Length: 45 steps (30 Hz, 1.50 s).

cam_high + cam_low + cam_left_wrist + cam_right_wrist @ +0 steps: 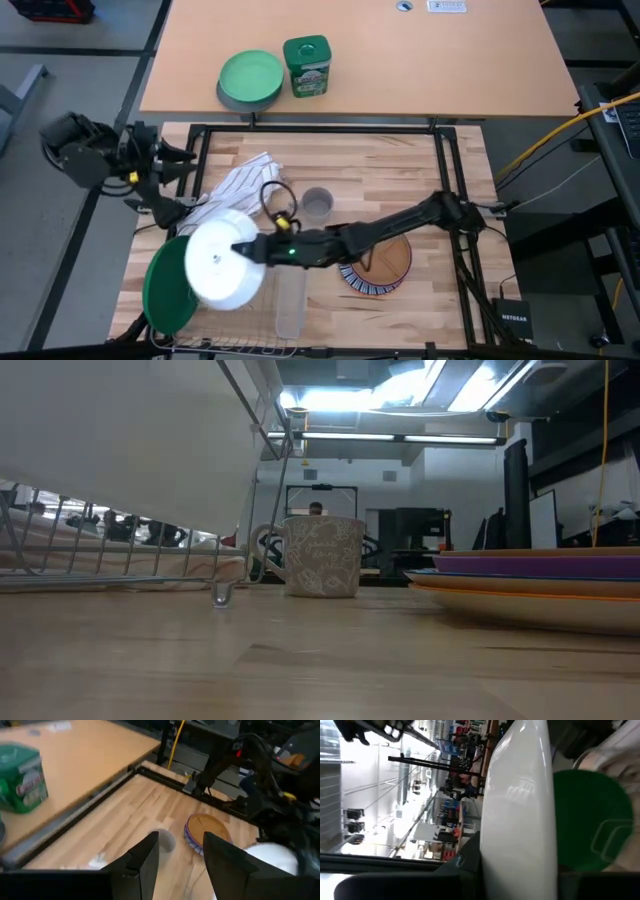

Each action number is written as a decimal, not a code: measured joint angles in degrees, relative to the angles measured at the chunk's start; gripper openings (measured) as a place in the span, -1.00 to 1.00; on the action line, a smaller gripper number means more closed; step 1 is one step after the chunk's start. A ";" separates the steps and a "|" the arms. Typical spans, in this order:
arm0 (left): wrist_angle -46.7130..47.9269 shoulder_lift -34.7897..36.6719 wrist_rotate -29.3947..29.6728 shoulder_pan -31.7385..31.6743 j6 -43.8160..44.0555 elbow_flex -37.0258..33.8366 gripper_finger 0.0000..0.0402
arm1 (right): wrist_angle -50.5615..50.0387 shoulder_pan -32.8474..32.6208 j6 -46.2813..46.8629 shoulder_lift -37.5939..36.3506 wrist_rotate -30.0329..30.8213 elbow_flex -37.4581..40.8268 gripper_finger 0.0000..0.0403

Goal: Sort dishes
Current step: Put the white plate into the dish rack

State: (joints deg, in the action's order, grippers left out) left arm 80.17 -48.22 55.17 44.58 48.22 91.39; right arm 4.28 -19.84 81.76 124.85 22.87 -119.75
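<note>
My right gripper (246, 250) reaches in from the table's right and is shut on a white plate (222, 262), held over the wire rack (100, 565) at the near left. In the low view the white plate (120, 440) fills the upper left. A dark green plate (168, 292) stands on edge in the rack just beside it. A stack of plates (378, 266), brown on top with a blue-and-white striped rim below, lies flat on the table near the right. My left gripper (180, 840) is open and holds nothing, raised at the table's far left (188, 158). My right gripper pinches the white plate's rim (515, 865) between its two fingers, at the plate's right-hand edge (244, 250). The fingers (469, 855) come in level from the table's right. The plate is tilted and lifted clear of the table, over the rack and beside the green plate.
A grey mug (316, 203) stands mid-table, with a striped cloth (240, 180) to its left and a clear glass (288, 300) near the front edge. On the far table are a light green plate on a grey bowl (250, 78) and a green canister (306, 65).
</note>
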 joint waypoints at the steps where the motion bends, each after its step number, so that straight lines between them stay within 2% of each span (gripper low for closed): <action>1: 1.19 0.52 -0.82 0.00 1.19 0.00 -0.30 | -0.03 0.00 0.87 1.56 -0.04 -1.95 -0.69; 4: 4.87 1.51 -3.75 0.00 3.11 -0.02 -0.30 | 0.01 -0.02 2.42 5.11 0.05 -6.11 -0.69; 9: 9.90 2.26 -8.60 0.00 4.32 -0.04 -0.30 | -2.36 -0.02 6.74 7.98 0.51 -8.21 -0.69; 18: 9.71 1.68 -28.47 0.00 -0.75 -0.07 -0.30 | -11.65 0.16 15.38 9.17 0.57 -8.52 -0.69; 25: 9.68 -0.24 -33.93 0.00 -0.69 -0.07 -0.30 | -15.17 1.22 18.54 9.26 -0.55 -8.52 -0.69; 29: 9.14 -3.20 -42.14 0.04 -2.51 -0.07 -0.30 | -15.57 1.31 18.70 9.41 -0.98 -8.49 -0.69; 36: 8.80 -10.49 -59.42 0.04 -13.39 -0.07 -0.41 | -16.79 1.58 18.59 9.44 -4.13 -8.49 -0.69; 45: 6.96 -19.70 -63.08 1.90 -23.50 -0.07 -0.62 | -18.94 2.71 18.31 9.47 -5.86 -8.49 -0.69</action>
State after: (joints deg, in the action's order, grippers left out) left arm 87.12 -67.92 -7.92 46.48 24.72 91.33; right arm -14.66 -17.12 100.07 134.32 17.01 -128.25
